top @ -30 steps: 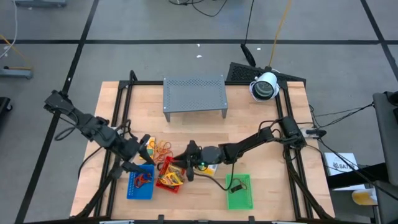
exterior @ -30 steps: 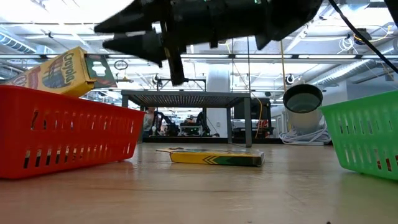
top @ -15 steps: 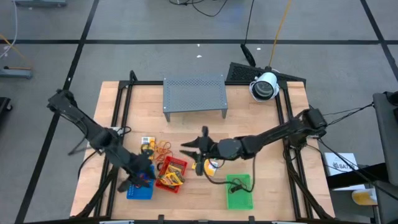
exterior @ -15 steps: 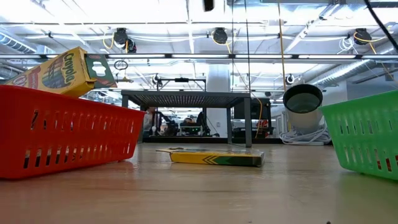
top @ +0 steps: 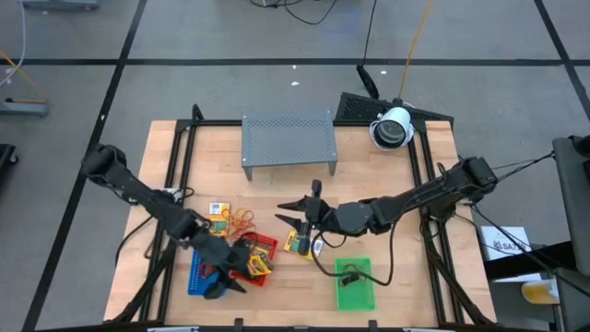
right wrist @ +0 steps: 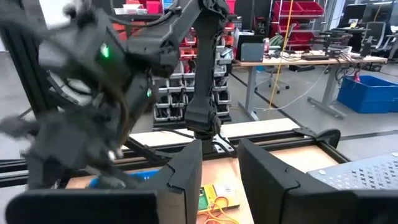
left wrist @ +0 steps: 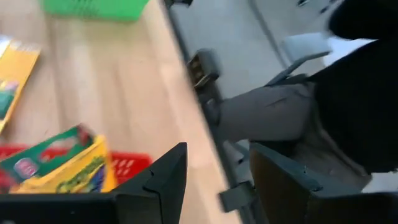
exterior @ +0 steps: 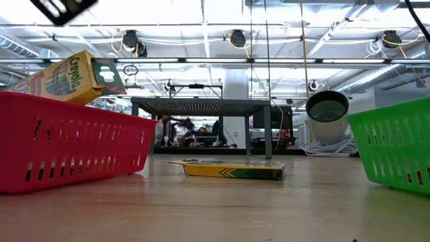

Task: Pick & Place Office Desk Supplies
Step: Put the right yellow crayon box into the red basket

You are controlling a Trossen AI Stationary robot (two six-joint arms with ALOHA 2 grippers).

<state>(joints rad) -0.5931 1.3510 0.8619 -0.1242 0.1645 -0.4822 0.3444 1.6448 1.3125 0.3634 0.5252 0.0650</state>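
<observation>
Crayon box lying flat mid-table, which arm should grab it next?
Right. The right gripper hovers open well above the loose crayon box. The left gripper sits farther off, over the near edge of the blue tray and red tray.

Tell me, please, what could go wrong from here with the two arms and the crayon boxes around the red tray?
1. The crayon box in the red tray sticks up tilted above its rim; the left gripper, well above the tray, could knock it out.
2. The flat crayon box lies loose on the table between the red and green tray; the right gripper, open nearby, might push rather than grasp it.
</observation>
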